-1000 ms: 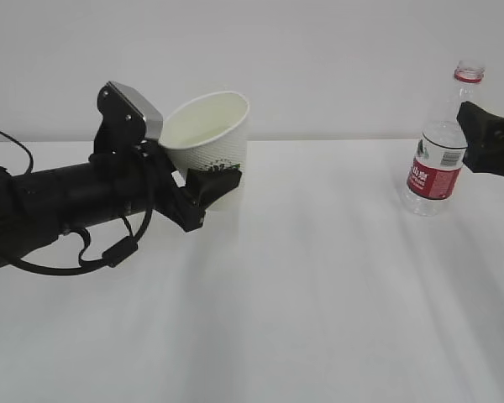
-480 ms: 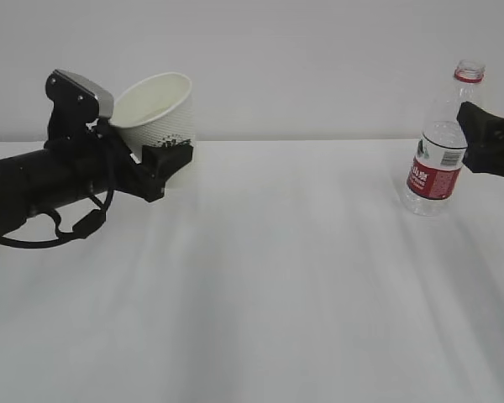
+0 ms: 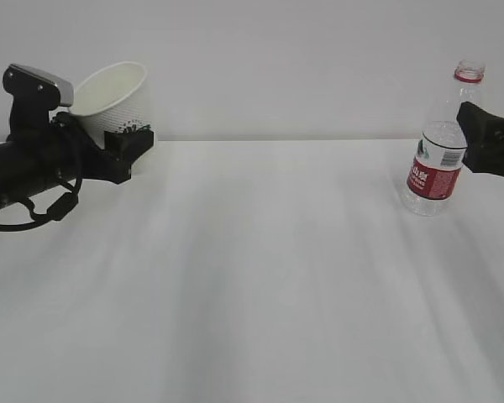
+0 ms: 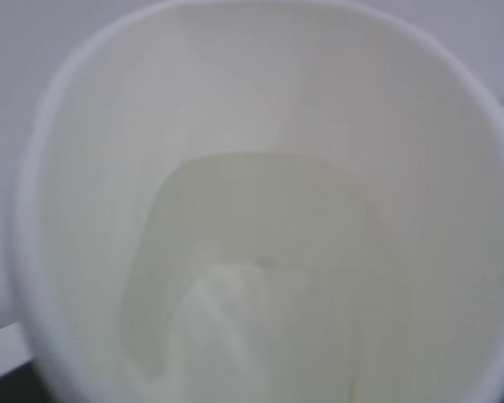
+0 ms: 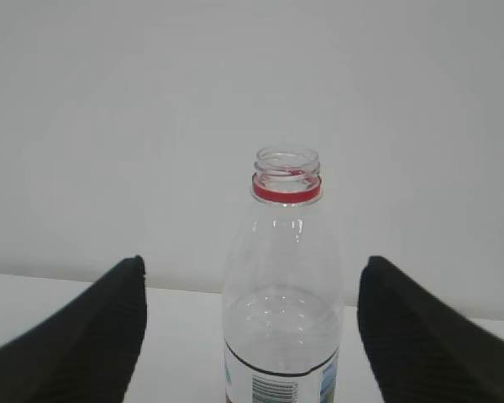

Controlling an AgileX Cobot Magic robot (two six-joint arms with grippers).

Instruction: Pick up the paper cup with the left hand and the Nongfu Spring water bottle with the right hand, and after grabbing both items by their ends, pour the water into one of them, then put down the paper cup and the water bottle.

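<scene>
The white table [image 3: 260,277] is carrying nothing besides the cup and the bottle, and a bare pale wall is standing behind its far edge. Nothing is lying between the two things; they are sitting well apart, one near each far corner.

The left hand [image 3: 124,147] is reaching in from the left edge, its black jaws clamping the lower part of the cup [image 3: 113,96] near the far left corner. The cup is being held clear of the table, tilting with its mouth pointing up and towards the left, its long axis slanting. The jaws are covering part of the cup's base and its printed side. In the left wrist view the cup [image 4: 260,210] is filling the frame, its rim cut off at the edges, and the water [image 4: 260,252] is showing as a faint yellowish pool inside; the jaws themselves are not showing there.

The bottle [image 3: 441,147] is standing upright near the far right corner, uncapped mouth pointing straight up. The right hand [image 3: 487,147] is coming in from the right edge, mostly cut off. In the right wrist view its jaws are standing apart on either side of the bottle [image 5: 286,294], spread wider than it and not touching it. The bottle's lower part is cut off there.
</scene>
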